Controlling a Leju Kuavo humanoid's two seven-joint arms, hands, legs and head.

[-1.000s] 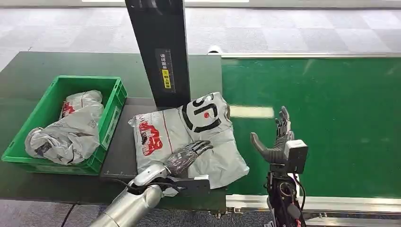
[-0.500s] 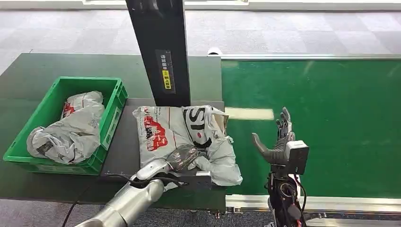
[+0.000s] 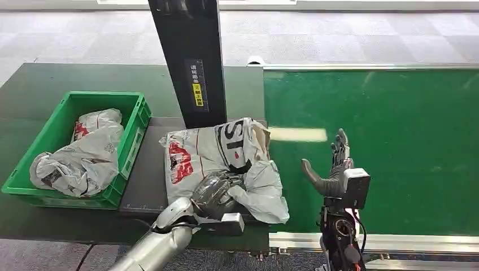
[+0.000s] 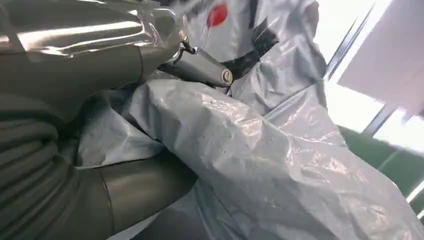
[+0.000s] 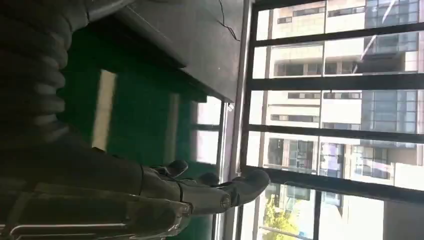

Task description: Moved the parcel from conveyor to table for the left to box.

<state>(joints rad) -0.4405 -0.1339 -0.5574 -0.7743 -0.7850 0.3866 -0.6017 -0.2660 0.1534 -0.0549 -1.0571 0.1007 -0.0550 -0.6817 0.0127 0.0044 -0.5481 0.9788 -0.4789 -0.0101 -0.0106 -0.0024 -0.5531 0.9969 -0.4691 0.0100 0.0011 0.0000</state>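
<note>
Over the last second the left hand (image 3: 216, 193) has gone from lying flat on the parcel (image 3: 217, 158) to clenching a fold of its grey plastic. The parcel has bunched up as a result: its near edge is gathered into the fist and the printed top has humped toward the black post (image 3: 189, 59). That reads as the pickup taking hold, so the lift for the carry to the green box (image 3: 133, 144) has begun. The parcel is off the conveyor (image 3: 384, 147) and over the dark table (image 3: 144, 186), directly in front of the black post, between the box and the belt.

In the left wrist view the thumb and darker fingers (image 4: 200, 65) are wrapped into crumpled film, with the plastic pinched between them, so the grasp looks real though shallow; a thin fold like this could slip as it is lifted.

The left arm reaches in low from the near table edge. The right hand (image 3: 330, 166) stands upright over the conveyor's near edge, to the right of the post, fingers spread and holding nothing. The box, left of the post, already contains other grey bags (image 3: 85, 155).
</note>
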